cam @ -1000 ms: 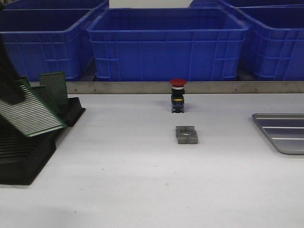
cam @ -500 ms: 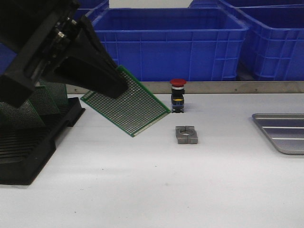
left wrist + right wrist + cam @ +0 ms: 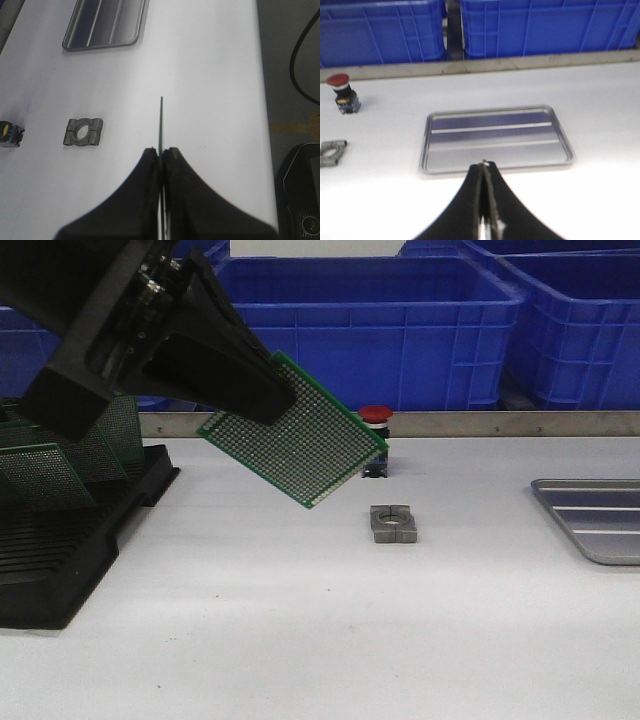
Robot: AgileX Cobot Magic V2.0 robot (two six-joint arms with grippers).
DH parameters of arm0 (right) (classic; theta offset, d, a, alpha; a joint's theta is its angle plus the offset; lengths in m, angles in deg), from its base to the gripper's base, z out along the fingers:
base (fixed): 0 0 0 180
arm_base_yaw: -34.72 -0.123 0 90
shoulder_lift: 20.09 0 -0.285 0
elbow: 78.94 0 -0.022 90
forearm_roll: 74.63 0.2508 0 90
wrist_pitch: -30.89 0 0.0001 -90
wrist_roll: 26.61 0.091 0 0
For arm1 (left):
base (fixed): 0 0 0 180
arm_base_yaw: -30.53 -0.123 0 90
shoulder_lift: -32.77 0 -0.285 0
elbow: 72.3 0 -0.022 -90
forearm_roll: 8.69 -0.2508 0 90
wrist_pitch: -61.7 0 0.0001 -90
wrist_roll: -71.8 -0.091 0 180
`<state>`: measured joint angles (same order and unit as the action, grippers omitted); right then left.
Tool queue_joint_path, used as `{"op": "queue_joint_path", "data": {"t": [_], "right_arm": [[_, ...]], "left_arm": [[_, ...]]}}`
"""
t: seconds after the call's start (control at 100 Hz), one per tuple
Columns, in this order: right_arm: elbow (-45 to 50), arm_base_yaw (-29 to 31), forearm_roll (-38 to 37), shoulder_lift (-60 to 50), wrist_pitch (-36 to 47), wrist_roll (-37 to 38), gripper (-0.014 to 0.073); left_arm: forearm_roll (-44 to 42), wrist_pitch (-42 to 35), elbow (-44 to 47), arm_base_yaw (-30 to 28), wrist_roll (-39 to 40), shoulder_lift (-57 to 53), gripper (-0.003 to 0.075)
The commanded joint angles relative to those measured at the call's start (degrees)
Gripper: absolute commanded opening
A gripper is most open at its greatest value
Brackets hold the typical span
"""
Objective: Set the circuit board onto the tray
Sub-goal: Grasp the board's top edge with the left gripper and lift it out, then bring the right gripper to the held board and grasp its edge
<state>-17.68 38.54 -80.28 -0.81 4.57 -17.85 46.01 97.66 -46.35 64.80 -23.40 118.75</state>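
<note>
Green perforated circuit board (image 3: 296, 443) clamped tilted in left pincer (image 3: 262, 400); right pincer (image 3: 485, 172) closed, empty; one ribbed silver tray (image 3: 592, 517), three blue bins (image 3: 352, 332)

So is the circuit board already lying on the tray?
No, the left gripper holds the circuit board in the air, far from the tray.
</note>
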Motion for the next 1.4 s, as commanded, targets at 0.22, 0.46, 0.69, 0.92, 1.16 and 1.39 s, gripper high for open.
{"op": "queue_joint_path", "data": {"t": [0.22,0.46,0.69,0.92,1.16,1.39], "right_arm": [[-10.8,-2.3,4.9,15.9,-3.2,-1.6,-0.0036],[-13.9,-11.0,19.9,23.9,-1.8,-10.6,0.0333],[-17.8,-19.9,41.2,34.3,-2.9,-33.0,0.0375],[-21.8,-24.6,56.6,43.3,-6.0,-70.3,0.0375],[-22.4,-27.0,67.3,49.6,-5.2,-95.4,0.0370],[-25.0,-27.4,72.1,56.2,-4.6,-102.9,0.0370]], "left_arm": [[3.3,-0.7,-1.6,0.4,0.1,-1.4,-0.0020],[3.4,-0.7,-1.6,0.4,0.1,-1.4,-0.0020],[3.5,-0.7,-1.6,0.4,0.1,-1.4,-0.0020],[3.5,-0.7,-1.6,0.4,0.1,-1.4,-0.0020],[3.6,-0.7,-1.6,0.4,0.1,-1.4,-0.0020],[3.6,-0.7,-1.6,0.4,0.1,-1.4,-0.0020]]}}
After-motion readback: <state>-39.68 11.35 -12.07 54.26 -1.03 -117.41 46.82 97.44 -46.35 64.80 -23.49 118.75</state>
